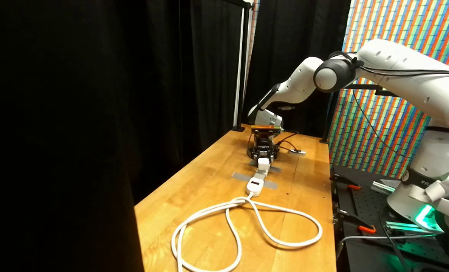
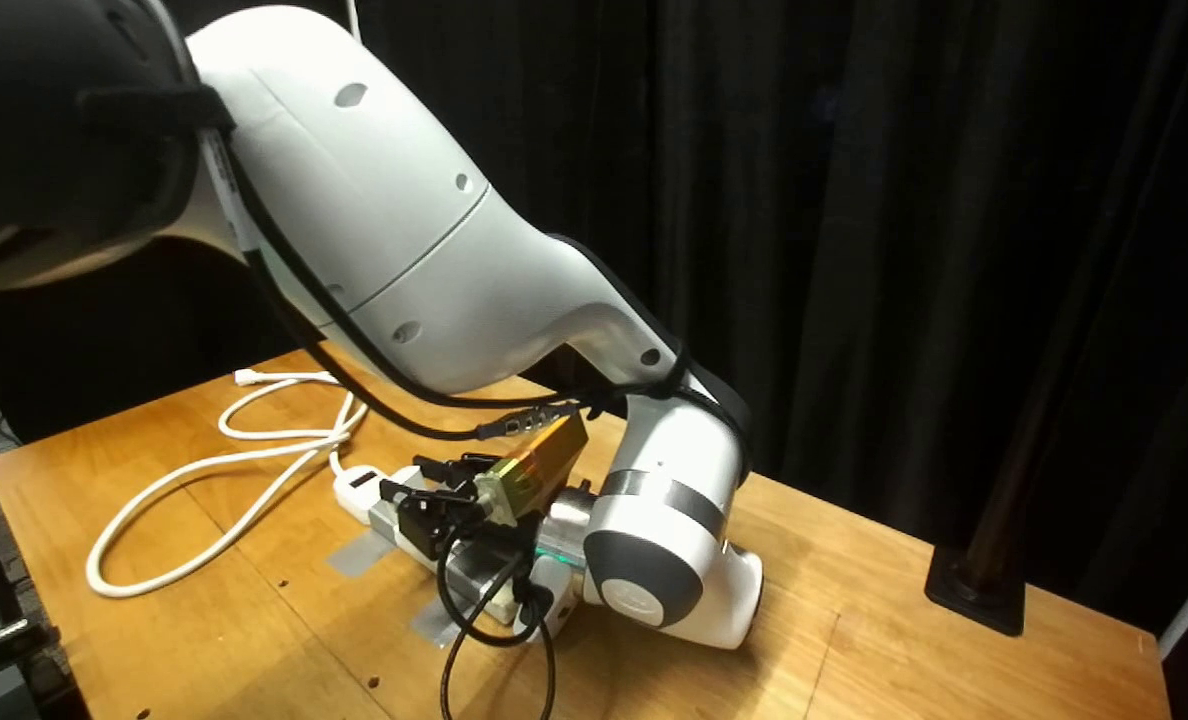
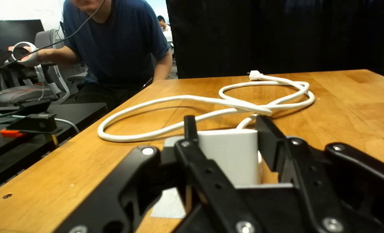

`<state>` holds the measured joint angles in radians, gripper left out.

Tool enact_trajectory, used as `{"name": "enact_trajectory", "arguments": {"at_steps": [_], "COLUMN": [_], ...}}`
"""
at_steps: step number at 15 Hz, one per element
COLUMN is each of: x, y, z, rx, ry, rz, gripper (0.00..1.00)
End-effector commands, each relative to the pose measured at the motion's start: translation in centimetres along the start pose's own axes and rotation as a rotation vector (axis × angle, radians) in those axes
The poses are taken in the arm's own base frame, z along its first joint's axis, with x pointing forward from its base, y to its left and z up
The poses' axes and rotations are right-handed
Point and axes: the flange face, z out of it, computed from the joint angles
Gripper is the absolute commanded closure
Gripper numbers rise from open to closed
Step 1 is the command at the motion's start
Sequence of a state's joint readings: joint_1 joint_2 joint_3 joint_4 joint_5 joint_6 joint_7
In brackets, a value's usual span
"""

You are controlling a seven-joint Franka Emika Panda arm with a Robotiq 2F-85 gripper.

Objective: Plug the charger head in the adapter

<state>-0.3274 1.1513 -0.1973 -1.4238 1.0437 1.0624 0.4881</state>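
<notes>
The charger head [image 1: 263,164] is a small white block near the middle of the table. It also shows in the wrist view [image 3: 230,157], upright between my fingertips. My gripper [image 3: 227,129] is partly closed, and both fingertips meet the block's sides. In an exterior view my gripper [image 2: 406,474] is low over the adapter [image 2: 358,492], a white oblong strip with a grey top. The adapter's cable end also shows in an exterior view [image 1: 254,187]. The block stands at or just above the strip. The contact under it is hidden, so I cannot tell whether it is plugged in.
A thick white cable [image 1: 285,246] lies in loops beyond the adapter, ending in a white plug [image 3: 254,75]. Grey tape strips [image 1: 241,176] cross over the adapter. A post base [image 2: 974,590] stands at the table's edge. A person [image 3: 114,42] sits beyond the table.
</notes>
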Motion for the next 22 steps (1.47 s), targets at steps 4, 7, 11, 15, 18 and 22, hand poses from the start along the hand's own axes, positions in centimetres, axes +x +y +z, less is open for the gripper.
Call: {"name": "enact_trajectory", "arguments": {"at_steps": [4, 7, 11, 15, 18, 22], "x": [1.3, 1.6, 1.9, 2.2, 2.5, 2.9], "y": [0.0, 0.1, 0.1, 0.2, 0.5, 1.1], "z": [0.8, 0.7, 0.6, 0.8, 1.2, 1.9], "rx": [0.027, 0.04, 0.063, 0.096, 0.105, 0.133], "ry": [0.0, 0.005, 0.002, -0.005, -0.014, -0.033], "rz": [-0.006, -0.017, -0.02, -0.014, 0.004, 0.017], "gripper": [0.77, 0.77, 0.77, 0.77, 0.77, 0.77]}}
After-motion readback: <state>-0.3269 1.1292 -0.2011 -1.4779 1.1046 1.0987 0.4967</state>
